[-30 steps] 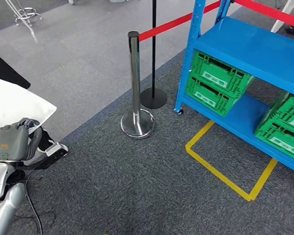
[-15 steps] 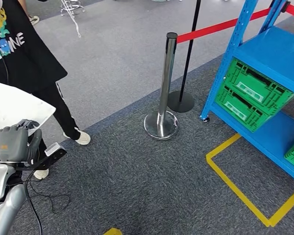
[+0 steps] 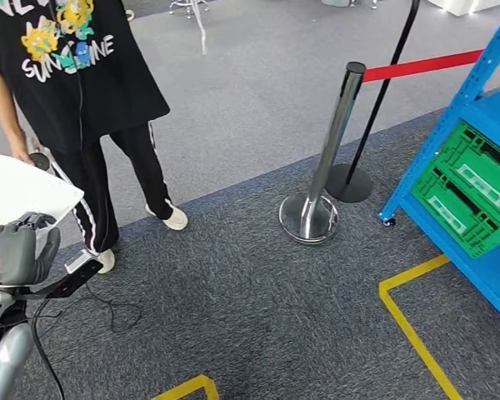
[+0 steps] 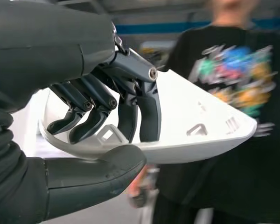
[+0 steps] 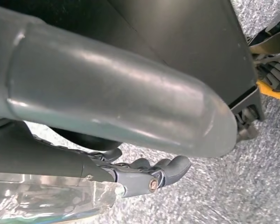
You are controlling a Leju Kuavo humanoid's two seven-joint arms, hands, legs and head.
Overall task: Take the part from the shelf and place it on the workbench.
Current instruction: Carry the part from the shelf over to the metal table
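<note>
**Left hand carrying the white part, person close by**

Gripping the white part (image 3: pixel 21 190) along its near edge, the left hand (image 3: pixel 15 254) sits at about 8 o'clock in the head view, low on the left. From the left wrist camera, the dark fingers (image 4: pixel 96 109) curl down onto the upper face of the part (image 4: pixel 188 126) while the thick thumb (image 4: pixel 96 175) presses up from underneath, so the thin white shell is pinched between them. The part is a wide, shallow panel tapering to a point, held roughly level above the floor.

A person (image 3: pixel 77 75) in a black printed T-shirt and dark trousers stands at about 10 to 11 o'clock, just behind the part, one hand hanging by their side with a dark object in it.

At 3 o'clock stands a blue shelf (image 3: pixel 480 92) with green crates (image 3: pixel 467 187). A chrome stanchion (image 3: pixel 320 179) holding a red belt (image 3: pixel 423 65) leans at 1 o'clock. Yellow floor tape (image 3: pixel 411 321) runs at 4 o'clock on grey carpet.

The right hand (image 5: pixel 149 175) hangs over the carpet, fingers extended and empty.
</note>
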